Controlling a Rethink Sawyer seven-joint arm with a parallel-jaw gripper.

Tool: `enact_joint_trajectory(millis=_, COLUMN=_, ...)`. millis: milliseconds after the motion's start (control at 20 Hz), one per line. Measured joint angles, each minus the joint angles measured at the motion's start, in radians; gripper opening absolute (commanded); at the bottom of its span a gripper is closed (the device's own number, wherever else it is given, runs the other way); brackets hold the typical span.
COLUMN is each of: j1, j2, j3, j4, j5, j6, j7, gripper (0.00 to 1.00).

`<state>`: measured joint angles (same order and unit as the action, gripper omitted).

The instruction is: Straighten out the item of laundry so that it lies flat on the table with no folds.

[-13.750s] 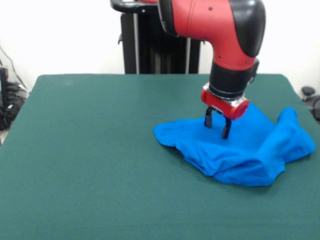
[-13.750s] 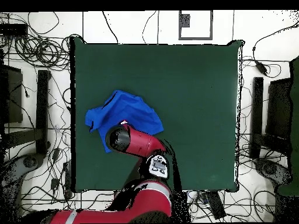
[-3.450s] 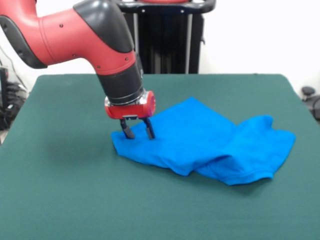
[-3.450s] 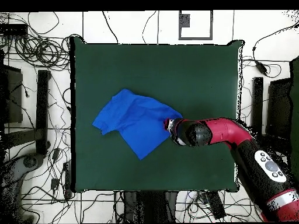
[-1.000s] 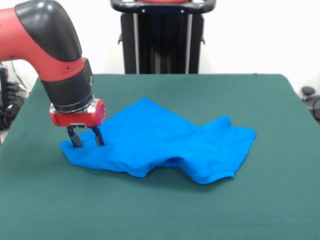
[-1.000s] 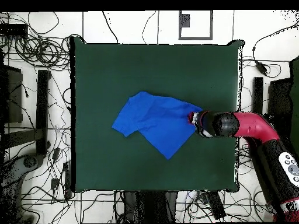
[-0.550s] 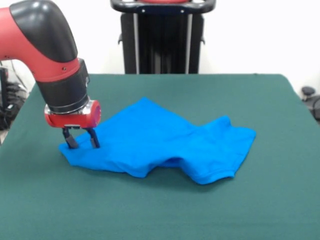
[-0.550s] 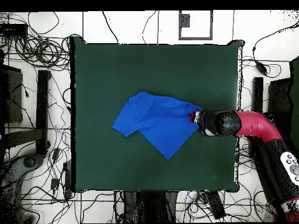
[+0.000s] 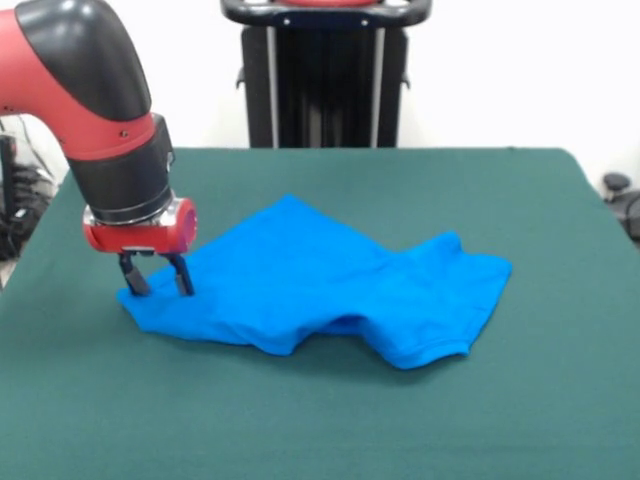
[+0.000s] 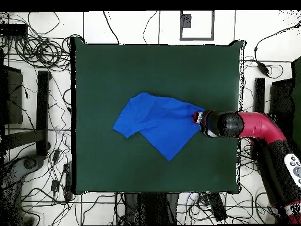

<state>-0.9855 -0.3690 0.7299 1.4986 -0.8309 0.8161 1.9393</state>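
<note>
The item of laundry [image 9: 320, 280], a bright blue T-shirt, lies on the green table [image 9: 300, 420] left of centre in the front view. Its right part is rumpled, with one layer folded over another and a raised fold along the near edge. My gripper [image 9: 158, 285] hangs just above the shirt's left corner, fingers apart and nothing between them. Seen from overhead, the shirt [image 10: 157, 123] sits mid-table [image 10: 147, 70], and the red arm's wrist [image 10: 220, 123] hides the gripper at the shirt's right tip.
The black pedestal [image 9: 325, 70] stands behind the table's far edge. The table's left edge [image 9: 40, 230] in the front view is close to the gripper. Cables [image 10: 35, 47] and dark stands [image 10: 42, 112] lie on the floor round the table.
Since the first pictures the gripper has risen a little and moved far left, to the shirt's left corner. The shirt has moved left and spread out.
</note>
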Motion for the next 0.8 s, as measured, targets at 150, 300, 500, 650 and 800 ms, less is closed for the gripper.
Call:
enact_joint_trajectory(millis=150, j1=0.002, j2=-0.029, j3=-0.005, j4=0.011, j5=0.002, j6=0.001, j7=0.000, gripper=1.00)
enact_joint_trajectory(millis=300, j1=0.004, j2=-0.064, j3=-0.009, j4=0.030, j5=0.015, j6=0.002, j7=0.000, gripper=1.00)
enact_joint_trajectory(millis=500, j1=0.010, j2=-0.113, j3=-0.012, j4=0.056, j5=0.041, j6=0.013, j7=0.000, gripper=1.00)
enact_joint_trajectory(millis=650, j1=0.024, j2=-0.160, j3=-0.015, j4=0.080, j5=0.071, j6=0.032, j7=0.000, gripper=1.00)
enact_joint_trajectory(millis=800, j1=0.050, j2=-0.195, j3=-0.022, j4=0.099, j5=0.088, j6=0.037, j7=0.000, gripper=1.00)
